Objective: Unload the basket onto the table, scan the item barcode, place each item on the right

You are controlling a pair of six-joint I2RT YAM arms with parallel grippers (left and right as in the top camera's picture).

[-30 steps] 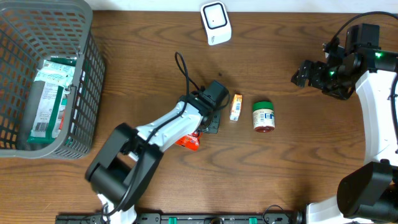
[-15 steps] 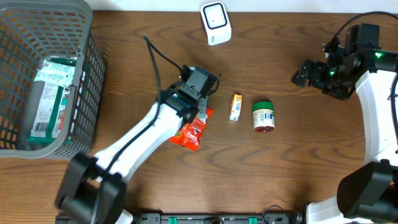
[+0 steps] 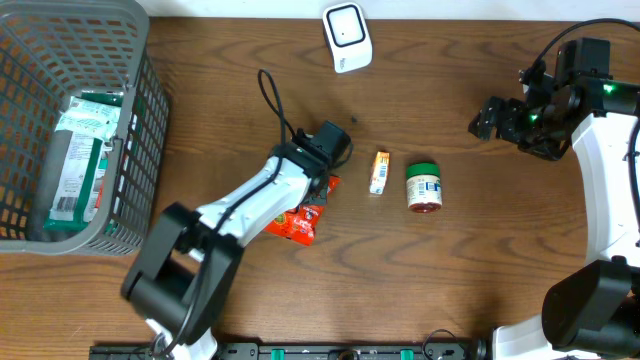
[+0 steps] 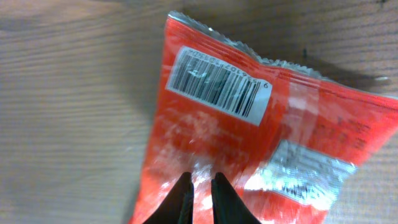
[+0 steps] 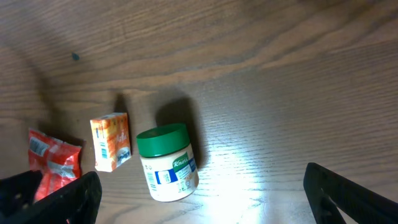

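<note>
While the crinkled red foil snack packet [image 4: 249, 143] sits barcode-up near the middle of the brown wooden table [image 3: 480, 280], the left end effector [image 4: 200, 190] moves over it, nearly closed. At the far right, the right end effector [image 3: 487, 118] is spread wide.

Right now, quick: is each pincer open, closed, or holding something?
Left pincer: nearly closed, holding nothing.
Right pincer: wide open, holding nothing.

item: red packet [image 4: 249, 143] | barcode [image 4: 217, 84] facing up (foil crinkled)
</note>
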